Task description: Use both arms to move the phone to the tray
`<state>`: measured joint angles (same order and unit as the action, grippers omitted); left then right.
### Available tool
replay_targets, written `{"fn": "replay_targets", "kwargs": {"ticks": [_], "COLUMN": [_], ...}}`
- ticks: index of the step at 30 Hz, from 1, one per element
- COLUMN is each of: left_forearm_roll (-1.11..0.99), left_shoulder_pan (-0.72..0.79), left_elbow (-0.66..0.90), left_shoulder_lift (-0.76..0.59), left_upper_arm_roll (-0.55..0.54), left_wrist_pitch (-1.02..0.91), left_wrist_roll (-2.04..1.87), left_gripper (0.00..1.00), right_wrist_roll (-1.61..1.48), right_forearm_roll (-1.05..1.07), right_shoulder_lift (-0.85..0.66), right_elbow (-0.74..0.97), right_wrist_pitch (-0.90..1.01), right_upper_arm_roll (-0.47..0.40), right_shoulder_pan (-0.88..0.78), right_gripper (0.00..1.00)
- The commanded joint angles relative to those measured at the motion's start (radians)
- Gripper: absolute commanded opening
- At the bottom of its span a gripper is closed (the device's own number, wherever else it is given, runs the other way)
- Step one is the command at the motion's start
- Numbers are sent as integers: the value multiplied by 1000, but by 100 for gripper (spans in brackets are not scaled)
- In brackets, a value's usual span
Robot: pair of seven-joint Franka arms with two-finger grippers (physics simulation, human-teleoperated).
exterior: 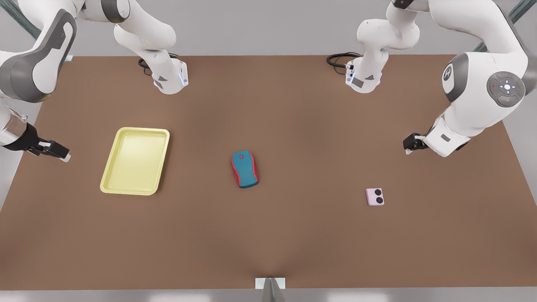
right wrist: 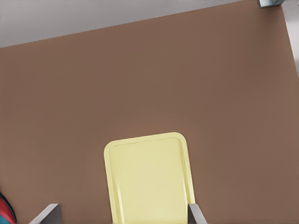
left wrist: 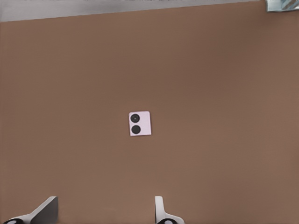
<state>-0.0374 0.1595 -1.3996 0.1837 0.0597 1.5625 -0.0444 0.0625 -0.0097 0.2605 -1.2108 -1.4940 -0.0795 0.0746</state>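
The phone [exterior: 374,196] lies flat and face down on the brown tabletop [exterior: 293,235], well off to the front view's right of the mouse [exterior: 244,169], its two black circles showing. Nothing touches it. The tray [exterior: 135,161] sits on the other side of the mouse, toward the front view's left, with nothing in it.

The left pincer [exterior: 410,144] hangs above the tabletop beyond the phone, on the far side from the mouse and apart from the phone. In the left wrist view its two fingers [left wrist: 44,212] stand wide apart, released, with the phone [left wrist: 139,123] lying well ahead between their lines and nothing gripped.

The right pincer [exterior: 56,152] hovers past the tray's outer edge, away from the mouse. In the right wrist view its fingers [right wrist: 46,214] are likewise spread and empty, with the tray [right wrist: 149,179] lying between them, and a sliver of the mouse [right wrist: 4,210] at the picture's edge.
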Motion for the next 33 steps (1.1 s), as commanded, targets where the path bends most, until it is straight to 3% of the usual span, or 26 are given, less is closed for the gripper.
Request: {"fn": "replay_targets", "kwargs": {"ticks": [1,6,9,13,18,27,33], "left_forearm_roll": [-3,57,93,96,103,103,105], "left_shoulder_pan": [0,8,8,8,9,-6,-12], "left_elbow": [-1,-9,-183,-254,-257,-458,-460], "left_shoulder_lift": [11,178,214,304,378,376,399], "left_upper_arm_roll": [0,-3,-6,-6,2,20,35], "left_wrist_pitch": [41,201,491,714,763,892,895], "left_wrist_roll": [8,3,6,17,15,84,83], "left_gripper": [100,100,100,100,100,100,100], "right_wrist_roll": [31,31,31,30,-93,-105,-102], "right_forearm_roll": [2,10,5,22,50,33,34], "right_shoulder_lift": [0,-1,0,0,17,13,13], "right_elbow": [0,0,0,-1,-38,-29,-27], "right_wrist_pitch": [-3,-2,-3,5,44,58,60], "right_upper_arm_roll": [0,-5,-9,-2,0,0,0], "right_shoulder_pan": [-1,11,8,1,7,-2,-3], "right_gripper": [100,100,100,100,100,100,100]}}
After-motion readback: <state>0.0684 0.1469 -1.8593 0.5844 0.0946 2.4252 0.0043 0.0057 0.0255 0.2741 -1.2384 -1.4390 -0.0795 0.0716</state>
